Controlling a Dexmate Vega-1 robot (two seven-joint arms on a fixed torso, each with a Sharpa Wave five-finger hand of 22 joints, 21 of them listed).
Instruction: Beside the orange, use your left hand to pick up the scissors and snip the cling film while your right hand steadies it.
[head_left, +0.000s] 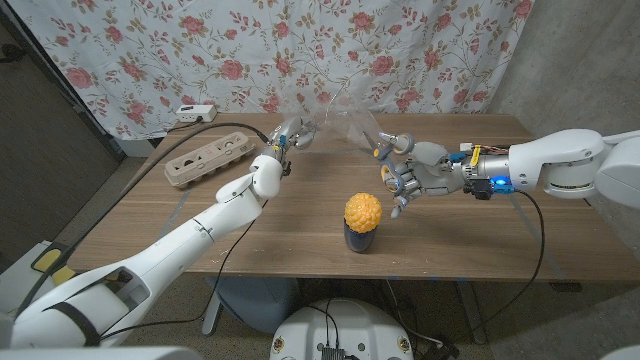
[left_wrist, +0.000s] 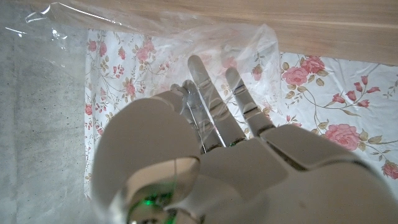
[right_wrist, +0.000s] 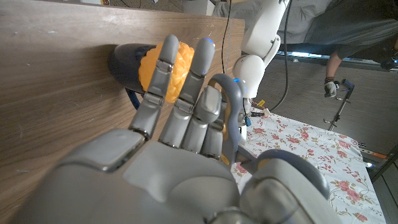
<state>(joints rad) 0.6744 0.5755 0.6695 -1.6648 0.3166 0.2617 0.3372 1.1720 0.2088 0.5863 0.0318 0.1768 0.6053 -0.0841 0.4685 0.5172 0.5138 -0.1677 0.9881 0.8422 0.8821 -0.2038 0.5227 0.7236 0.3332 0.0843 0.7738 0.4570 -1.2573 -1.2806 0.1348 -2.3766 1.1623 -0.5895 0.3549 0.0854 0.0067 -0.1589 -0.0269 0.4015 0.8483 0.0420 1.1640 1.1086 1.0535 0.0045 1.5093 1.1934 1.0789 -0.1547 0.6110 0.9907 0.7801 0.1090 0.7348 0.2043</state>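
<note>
My right hand held the scissors (left_wrist: 208, 112), blades up into the cling film (head_left: 345, 122), which hung in the air above the table's far edge. My left hand pinched the film's other end, its remaining fingers (right_wrist: 180, 99) spread. I judged the limp film might fold between the blades instead of cutting, or slip from my pinch. The orange (head_left: 362, 210) sat on a dark cup mid-table, below the film; an egg carton (head_left: 208, 158) lay near the far left corner.
</note>
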